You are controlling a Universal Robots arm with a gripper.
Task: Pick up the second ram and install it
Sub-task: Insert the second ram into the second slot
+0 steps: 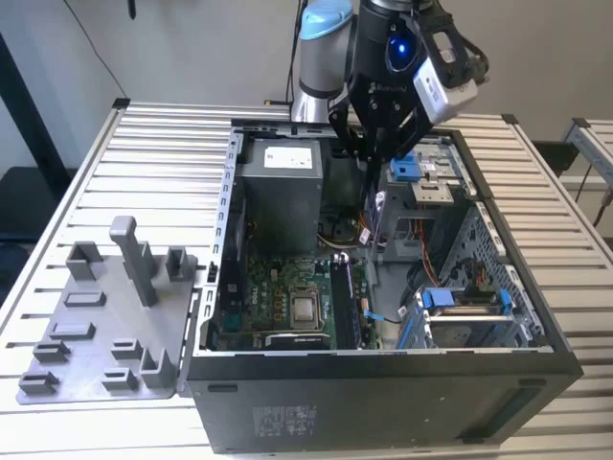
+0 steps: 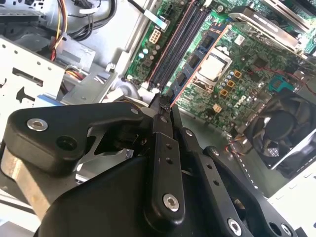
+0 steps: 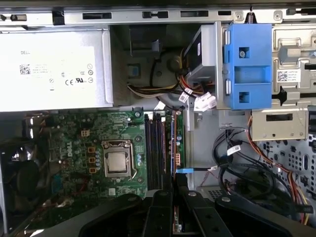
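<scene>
My gripper (image 1: pixel 372 174) hangs over the back half of the open computer case (image 1: pixel 383 383), above the motherboard. It is shut on the second ram (image 1: pixel 371 216), a thin dark strip that hangs edge-on below the fingers. In both wrist views the fingertips (image 2: pixel 163 116) (image 3: pixel 163 197) pinch one end of the ram (image 2: pixel 197 54) (image 3: pixel 178 140), which reaches out over the board. The ram sits right beside the long black memory slots (image 3: pixel 154 148) (image 2: pixel 175 44) (image 1: pixel 340 297) and clear above them.
A grey plastic tray (image 1: pixel 96 356) with upright blocks lies on the slatted table at the exterior view's left. Inside the case are the power supply (image 3: pixel 54 69), the silver processor (image 3: pixel 117 162), a blue drive bracket (image 3: pixel 247 69), loose cables (image 3: pixel 237 163) and a fan (image 2: pixel 281 128).
</scene>
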